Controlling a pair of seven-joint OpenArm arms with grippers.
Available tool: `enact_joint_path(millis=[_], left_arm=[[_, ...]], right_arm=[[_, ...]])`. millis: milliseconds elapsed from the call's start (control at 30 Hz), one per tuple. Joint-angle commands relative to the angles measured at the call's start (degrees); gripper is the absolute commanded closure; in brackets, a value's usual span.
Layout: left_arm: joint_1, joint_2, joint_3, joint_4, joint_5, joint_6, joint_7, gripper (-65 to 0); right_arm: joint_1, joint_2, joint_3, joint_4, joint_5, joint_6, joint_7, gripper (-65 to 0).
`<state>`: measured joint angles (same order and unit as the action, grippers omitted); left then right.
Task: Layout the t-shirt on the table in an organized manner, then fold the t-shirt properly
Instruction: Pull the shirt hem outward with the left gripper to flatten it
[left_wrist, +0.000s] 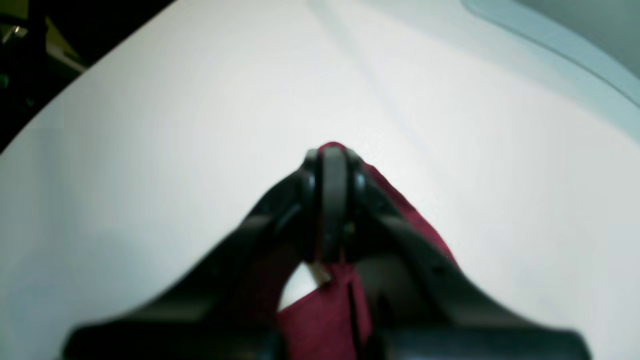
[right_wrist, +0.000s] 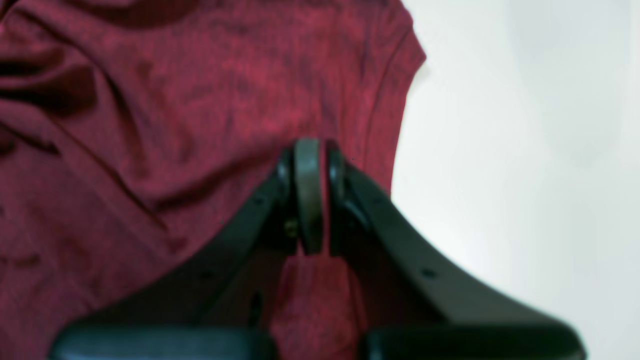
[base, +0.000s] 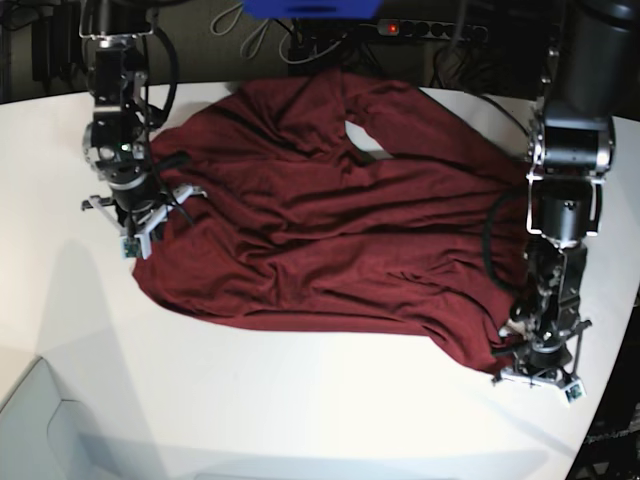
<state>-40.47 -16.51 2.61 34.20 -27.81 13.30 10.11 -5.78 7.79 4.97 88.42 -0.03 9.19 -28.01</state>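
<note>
Between the closed jaws of the left gripper (left_wrist: 334, 200), the shirt (base: 330, 220) is pinched, spread across the table (base: 300, 400).

The t-shirt (base: 330, 215) covers most of the far and middle part of the table (base: 250, 410), so there a gripper has only cloth under it, with many wrinkles. The near part of the table is bare from left to right, and the far left corner is bare too; a gripper can pass there freely. At the left edge of the cloth stands the right gripper (base: 150, 215), closed and empty above the fabric, with its arm rising behind it. At the near right corner stands the left gripper (base: 520, 350), closed on the cloth, very near the table's right edge. Cables lie beyond the far edge.
</note>
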Motion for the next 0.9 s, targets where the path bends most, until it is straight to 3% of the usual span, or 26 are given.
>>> enact_joint_path(millis=[0,433,500,633,700,867], left_arm=[[-3.8,-0.6,-0.1,-0.4,0.3,-0.1,-2.0,-0.4],[-12.1,-0.2,0.0,-11.6,0.3,-0.2,-8.7,-0.8],[-12.8,-0.2,-0.1,-12.4,0.3,-0.2,-9.0,-4.1],[-13.1,-0.2,-0.1,-12.7,0.3,-0.2,-9.1,-20.7],[-13.1,-0.2,-0.1,-12.7,0.3,-0.2,-9.5,-25.9],[-12.8,-0.3,-0.2,-12.7,-0.2,-0.2,-10.8,-28.4]], right_arm=[[0.6,0.5,0.1,0.9,0.1,-0.3,1.4,-0.7],[-0.2,0.6,0.2,1.5,0.1,-0.3,1.4,-0.7],[-0.3,0.5,0.3,1.5,0.1,-0.3,1.4,-0.7],[-0.3,0.5,0.3,1.5,0.1,-0.3,1.4,-0.7],[-0.3,0.5,0.3,1.6,0.1,-0.3,1.4,-0.7],[-1.6,0.4,0.2,4.2,0.1,-0.3,1.4,-0.7]])
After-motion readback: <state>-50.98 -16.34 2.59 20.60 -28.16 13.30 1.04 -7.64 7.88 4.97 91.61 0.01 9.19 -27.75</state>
